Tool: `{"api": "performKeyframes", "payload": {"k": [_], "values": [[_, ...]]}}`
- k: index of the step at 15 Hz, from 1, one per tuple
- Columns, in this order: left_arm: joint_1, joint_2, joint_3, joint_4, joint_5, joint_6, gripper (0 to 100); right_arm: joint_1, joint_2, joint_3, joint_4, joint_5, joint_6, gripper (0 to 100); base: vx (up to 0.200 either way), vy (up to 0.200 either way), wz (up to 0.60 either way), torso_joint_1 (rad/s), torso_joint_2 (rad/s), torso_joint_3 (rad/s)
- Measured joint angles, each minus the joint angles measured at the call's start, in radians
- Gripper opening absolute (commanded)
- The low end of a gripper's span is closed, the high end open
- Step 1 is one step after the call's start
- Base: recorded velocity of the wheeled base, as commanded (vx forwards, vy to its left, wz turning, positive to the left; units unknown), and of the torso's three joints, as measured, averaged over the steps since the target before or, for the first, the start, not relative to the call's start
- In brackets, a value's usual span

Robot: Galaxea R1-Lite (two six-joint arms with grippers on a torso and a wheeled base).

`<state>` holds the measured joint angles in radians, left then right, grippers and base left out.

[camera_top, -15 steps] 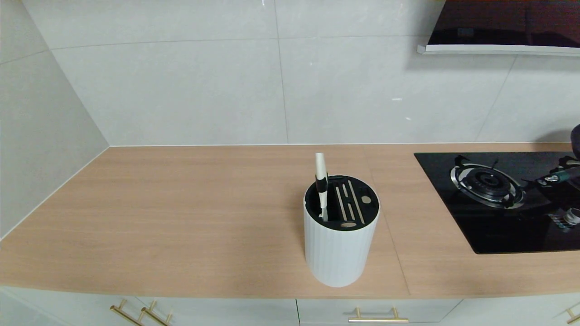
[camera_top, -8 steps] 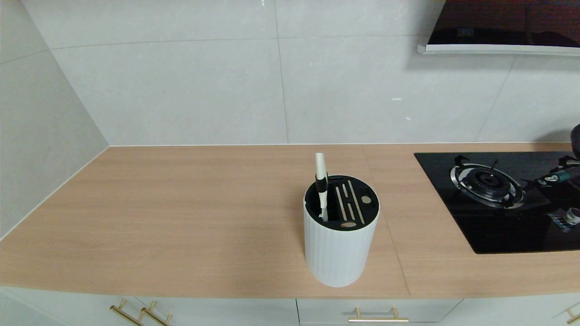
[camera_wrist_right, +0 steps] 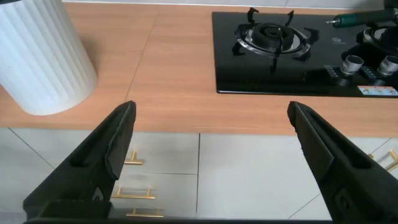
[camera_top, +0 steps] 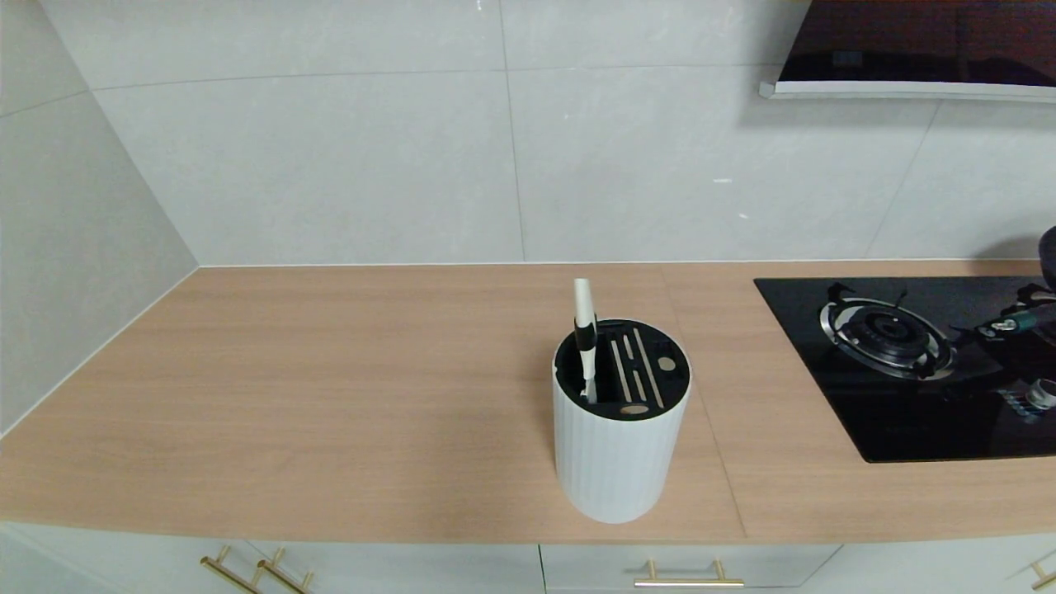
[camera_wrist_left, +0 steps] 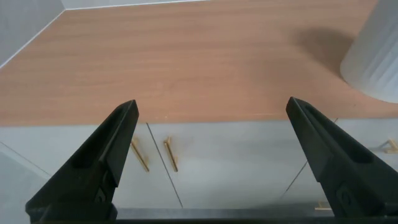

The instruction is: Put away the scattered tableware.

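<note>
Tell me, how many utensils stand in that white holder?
1: a utensil with a white-and-black handle stands in the white holder's left compartment; shorter ones could hide inside.

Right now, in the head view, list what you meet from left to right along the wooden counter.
White ribbed cylindrical utensil holder, round metal gas burner, small silver control knob.

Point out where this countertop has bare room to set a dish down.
The widest bare stretch of countertop runs from the side wall to the white holder. A narrower strip lies between the holder and the black hob, another behind the holder up to the back wall. The hob is crowded with its burner grate and knobs.
</note>
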<state>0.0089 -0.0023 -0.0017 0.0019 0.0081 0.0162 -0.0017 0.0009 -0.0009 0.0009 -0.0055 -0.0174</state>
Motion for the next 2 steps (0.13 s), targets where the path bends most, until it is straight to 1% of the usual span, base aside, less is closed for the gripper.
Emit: {"api": "performKeyframes", "payload": {"k": [1, 2], "values": [[0.0, 0.0, 0.0, 0.0, 0.0, -0.018, 100, 0.0, 0.0, 0.001, 0.0, -0.001, 0.004, 100, 0.0, 0.0, 0.0, 0.0, 0.0, 0.0], [0.0, 0.0, 0.0, -0.001, 0.0, -0.018, 100, 0.0, 0.0, 0.001, 0.001, -0.001, 0.004, 100, 0.0, 0.0, 0.0, 0.0, 0.0, 0.0]]}}
